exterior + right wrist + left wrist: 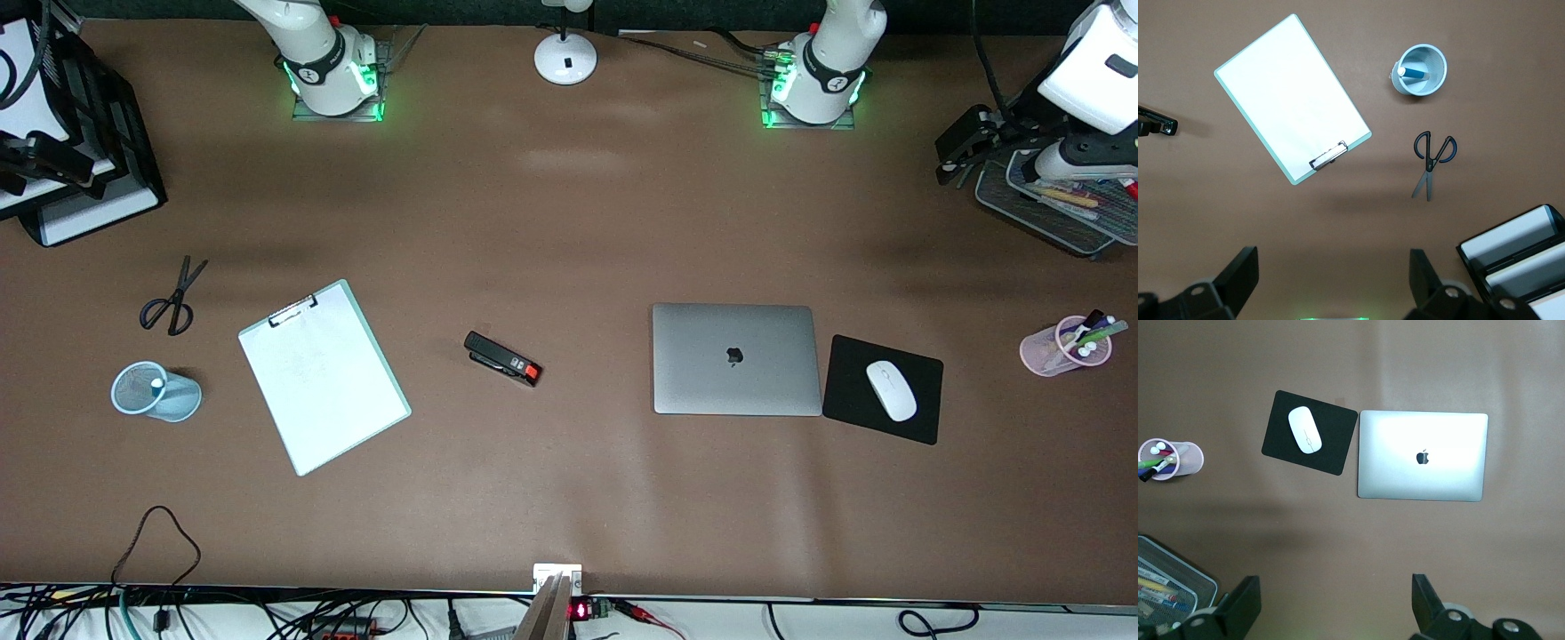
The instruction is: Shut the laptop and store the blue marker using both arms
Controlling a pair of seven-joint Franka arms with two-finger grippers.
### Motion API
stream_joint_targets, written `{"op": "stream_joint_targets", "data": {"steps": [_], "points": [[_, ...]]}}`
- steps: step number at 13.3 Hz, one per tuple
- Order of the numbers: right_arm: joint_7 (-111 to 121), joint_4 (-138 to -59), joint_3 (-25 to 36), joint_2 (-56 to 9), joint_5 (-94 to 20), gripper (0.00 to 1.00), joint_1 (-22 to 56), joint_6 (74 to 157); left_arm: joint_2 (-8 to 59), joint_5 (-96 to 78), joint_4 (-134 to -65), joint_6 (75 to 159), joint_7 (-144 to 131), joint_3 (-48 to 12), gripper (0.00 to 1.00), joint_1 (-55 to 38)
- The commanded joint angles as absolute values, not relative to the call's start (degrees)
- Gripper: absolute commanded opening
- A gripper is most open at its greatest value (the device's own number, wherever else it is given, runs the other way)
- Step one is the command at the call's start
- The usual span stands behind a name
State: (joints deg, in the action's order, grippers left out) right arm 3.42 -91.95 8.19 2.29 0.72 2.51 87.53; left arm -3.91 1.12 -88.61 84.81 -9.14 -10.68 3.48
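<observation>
The laptop (735,359) lies lid shut on the worktop, logo up, just beside the black mousepad (882,388) w/ a white mouse (891,390) on it. So the closing part looks already done, as far as can be judged.

The blue marker (1413,72) stands in a pale blue mesh cup (156,390) toward the right arm's end of the worktop, near the scissors (173,298) and clipboard (324,376). Probably stored too; can't be sure the cup is the intended spot.

Handling, as a guess: laptop is stiff, fairly heavy, smooth metal, so slippery. The lid is best pressed flat near its free edge, not pinched. The marker is light, rigid and round, so it would roll if laid down. Take it across the barrel, mid-length.

Left gripper (1338,607): its jaws stand wide w/ nothing between them, up over the worktop near the mesh tray (1049,209) at the left arm's end. Right gripper (1331,283): jaws wide too, empty, over the area by the black stacked trays (80,133). Both arms seem to wait.

Views differ. The front view shows the marker only as a small pale dot in the cup; the right wrist view shows its blue barrel plainly. The left wrist view shows the left jaws' spread. The front view alone takes in the stapler (502,359), the pink cup (1067,345) and the laptop together.
</observation>
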Motion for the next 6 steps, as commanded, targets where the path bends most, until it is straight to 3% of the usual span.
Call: {"op": "stream_joint_targets", "data": {"steps": [1,6], "points": [[2.1,-93.6,7.5,4.3,1.4,1.00,2.7,88.4,-5.3,0.3,-89.6,84.4,-7.7,-10.9,1.00,4.0],[1.3,-93.6,7.4,4.0,1.3,1.00,2.9,88.6,-4.7,-0.4,-89.5,85.2,-7.6,-10.9,1.00,3.8]]}}
